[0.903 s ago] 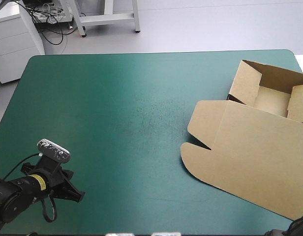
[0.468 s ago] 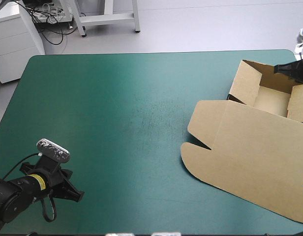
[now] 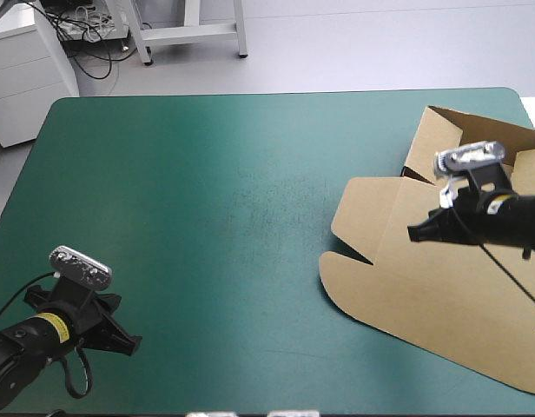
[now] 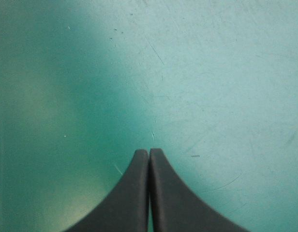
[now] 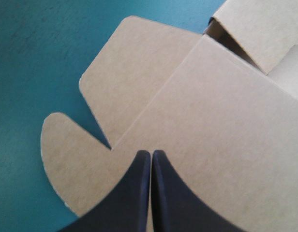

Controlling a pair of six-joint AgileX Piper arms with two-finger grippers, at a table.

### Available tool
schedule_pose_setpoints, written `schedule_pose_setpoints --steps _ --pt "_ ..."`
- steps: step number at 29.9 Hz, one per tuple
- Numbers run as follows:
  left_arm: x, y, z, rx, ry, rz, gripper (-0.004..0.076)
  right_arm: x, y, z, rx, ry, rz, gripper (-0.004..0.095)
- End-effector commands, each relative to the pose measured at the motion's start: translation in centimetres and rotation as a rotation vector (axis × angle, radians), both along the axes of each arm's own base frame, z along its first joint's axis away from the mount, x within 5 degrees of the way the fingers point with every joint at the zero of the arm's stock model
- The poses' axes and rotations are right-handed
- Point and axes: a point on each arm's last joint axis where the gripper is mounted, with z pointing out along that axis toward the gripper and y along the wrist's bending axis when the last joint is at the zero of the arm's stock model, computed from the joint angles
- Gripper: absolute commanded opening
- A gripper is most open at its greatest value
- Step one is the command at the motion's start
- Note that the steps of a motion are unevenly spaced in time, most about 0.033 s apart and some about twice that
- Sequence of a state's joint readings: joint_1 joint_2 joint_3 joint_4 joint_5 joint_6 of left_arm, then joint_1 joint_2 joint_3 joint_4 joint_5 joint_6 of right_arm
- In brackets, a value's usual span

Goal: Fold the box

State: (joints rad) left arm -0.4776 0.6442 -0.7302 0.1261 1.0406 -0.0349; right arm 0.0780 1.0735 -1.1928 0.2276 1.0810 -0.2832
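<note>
The brown box (image 3: 441, 278) lies at the table's right side as an open tray with raised walls (image 3: 441, 143) at the far end and its lid spread flat toward the front. My right gripper (image 3: 415, 233) is shut and hovers over the flat lid near its left flaps. In the right wrist view the shut fingertips (image 5: 151, 153) point at the lid (image 5: 212, 125), just past the notch between two rounded flaps. My left gripper (image 3: 133, 345) is shut near the table's front left corner, over bare teal-green cover (image 4: 187, 72), far from the box.
The teal-green table (image 3: 207, 191) stretches wide between the two arms. The box's right edge runs off the table's right side. White furniture legs (image 3: 189, 30) stand beyond the far edge.
My right arm has swung in from the far right edge to over the box lid. The left gripper has shifted slightly toward the front left corner.
</note>
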Motion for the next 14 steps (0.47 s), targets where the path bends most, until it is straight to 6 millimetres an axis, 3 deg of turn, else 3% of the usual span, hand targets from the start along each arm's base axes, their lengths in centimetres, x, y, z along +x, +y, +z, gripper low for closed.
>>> schedule_pose_setpoints --steps 1,6,14 --pt "-0.5 0.2 1.5 -0.057 -0.105 -0.002 -0.0032 -3.4 0.3 -0.5 0.038 -0.089 0.021 -0.0008" --pt "-1.6 0.7 1.3 -0.082 -0.120 -0.004 -0.0032 -7.5 0.0 -3.6 0.046 -0.079 0.026 -0.0008" --pt "-2.3 1.1 -2.1 -0.056 -0.078 -0.005 -0.0032 -12.9 -0.6 -6.7 0.050 -0.154 0.030 -0.0008"
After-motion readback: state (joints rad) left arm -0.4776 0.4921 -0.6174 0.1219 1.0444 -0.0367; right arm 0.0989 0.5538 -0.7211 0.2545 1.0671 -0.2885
